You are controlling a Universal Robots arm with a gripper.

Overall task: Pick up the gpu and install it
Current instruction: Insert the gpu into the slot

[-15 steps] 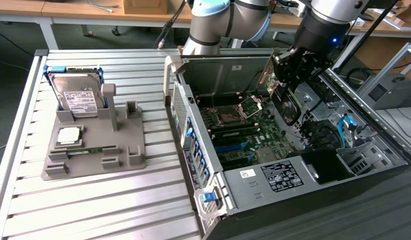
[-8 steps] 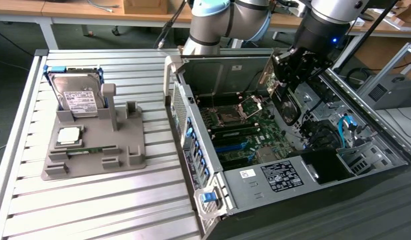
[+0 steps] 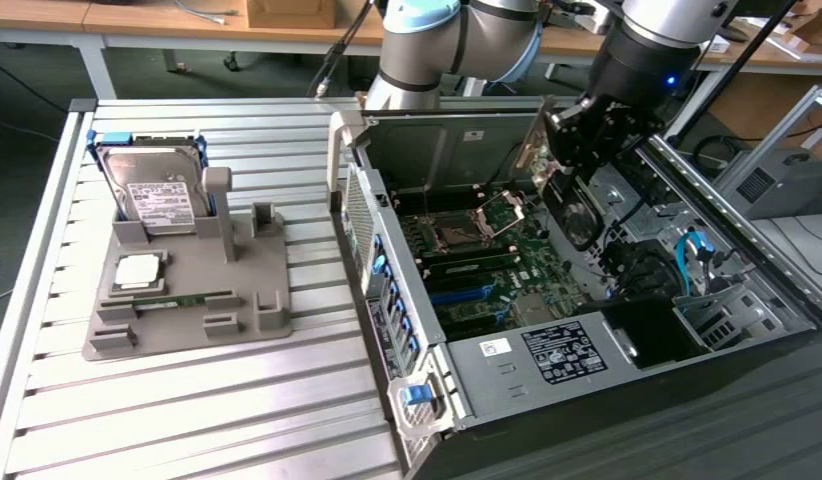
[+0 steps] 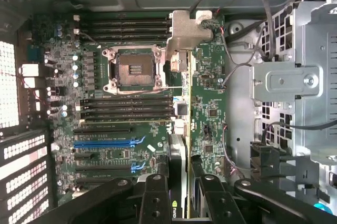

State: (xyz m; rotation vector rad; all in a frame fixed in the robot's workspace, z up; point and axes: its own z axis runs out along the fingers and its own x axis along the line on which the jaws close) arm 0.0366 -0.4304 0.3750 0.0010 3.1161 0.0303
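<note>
Exterior view: black robot gripper [image 3: 565,160] holding thin, tan-faced rectangular gpu card [image 3: 533,155], upper right of frame.
Fingers closed narrowly onto the card, held edge-on over the green motherboard [image 3: 485,265] inside the open grey metal computer case [image 3: 545,375]. Wrist view: gripper [image 4: 181,182] clamps card [image 4: 178,153] near blue expansion slots [image 4: 108,143]. Grey slotted holder [image 3: 184,290], left of frame, carries silver hard drive [image 3: 151,190].

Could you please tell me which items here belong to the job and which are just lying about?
Job: gpu, held in the end effector; motherboard; computer case.
Lying about: hard drive; memory stick; grey holder.
</note>
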